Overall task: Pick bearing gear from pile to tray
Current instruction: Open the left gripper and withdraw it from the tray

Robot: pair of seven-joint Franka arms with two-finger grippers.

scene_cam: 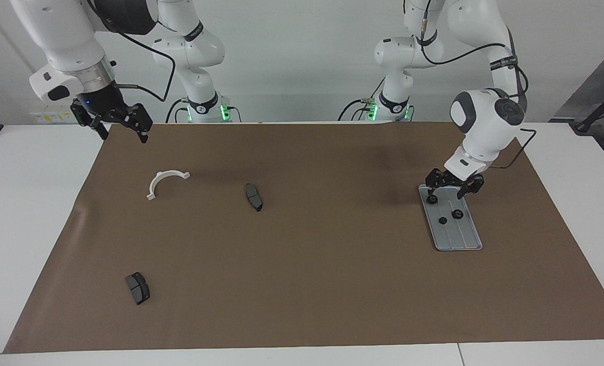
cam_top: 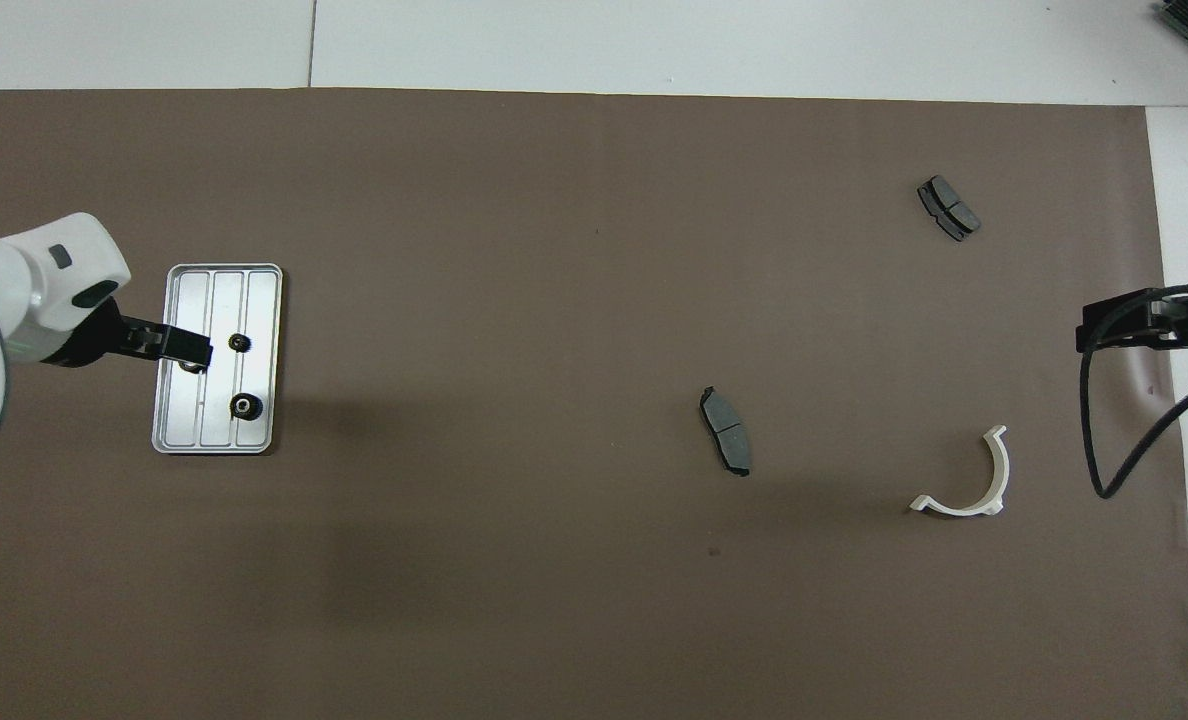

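The silver-grey tray [scene_cam: 469,243] lies at the left arm's end of the brown mat, also in the overhead view [cam_top: 179,300]. Three small black gears lie in it: one [scene_cam: 432,199] at the end nearest the robots [cam_top: 244,405], and two farther out [scene_cam: 442,220] [scene_cam: 455,214]. My left gripper [scene_cam: 453,192] is open and empty just above the tray's near end [cam_top: 189,352]. Left of the pile are a white half-ring [scene_cam: 165,182] and two dark pads [scene_cam: 253,196] [scene_cam: 138,287]. My right gripper [scene_cam: 122,133] is open, raised, waiting over the mat's side edge.
The brown mat [scene_cam: 307,284] covers most of the white table. In the overhead view the half-ring [cam_top: 974,490] and pads [cam_top: 726,445] [cam_top: 948,207] lie toward the right arm's end. The right arm's black cable [cam_top: 1104,440] hangs near the half-ring.
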